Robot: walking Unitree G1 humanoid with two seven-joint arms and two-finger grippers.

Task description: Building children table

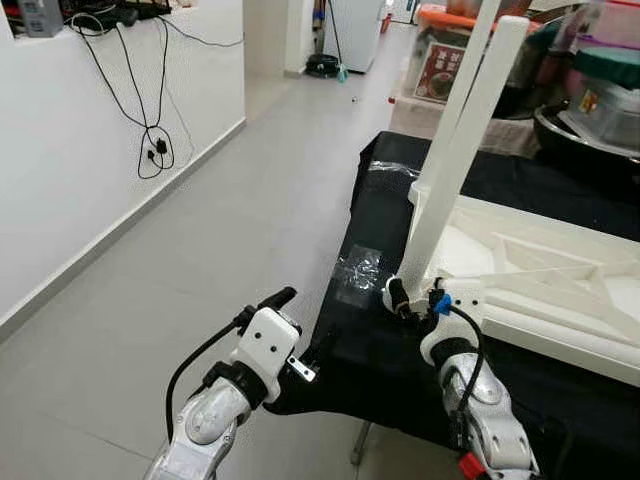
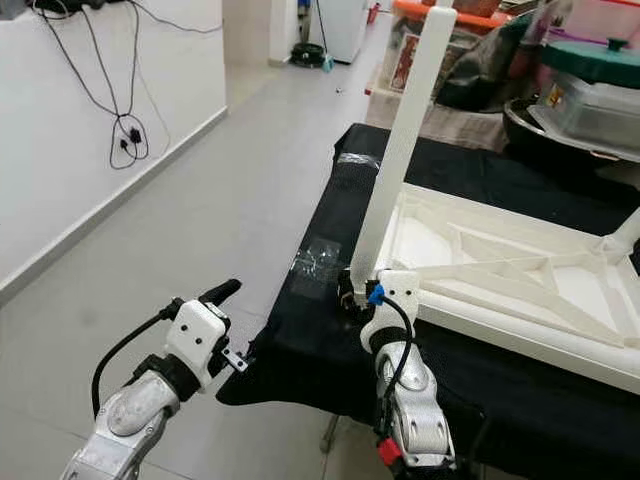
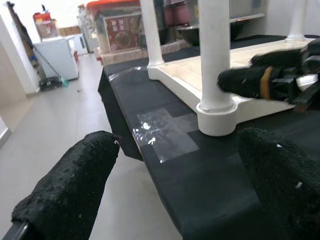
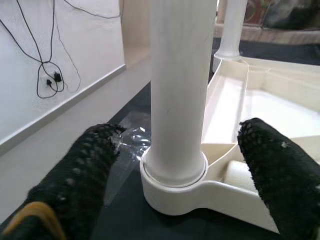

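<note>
Upturned white table top (image 1: 540, 270) lies on black surface (image 1: 380, 340), near its corner. White leg (image 1: 460, 150) stands upright in corner socket. My right gripper (image 4: 175, 165) at leg base, jaws wide, one finger either side, not touching. My left gripper (image 1: 285, 298) off surface edge, over floor (image 1: 200, 260), jaws spread wide, empty. Clear tape patch (image 1: 358, 272) just beside leg base.

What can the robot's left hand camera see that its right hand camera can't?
The left wrist view alone takes in the right gripper reaching beside the leg, plus a red-lidded box and a white appliance in the distance.

The right wrist view alone catches black cables dangling on the white wall.

Both share the white table leg standing in its round socket, the clear tape patch, and the black cloth beneath.
</note>
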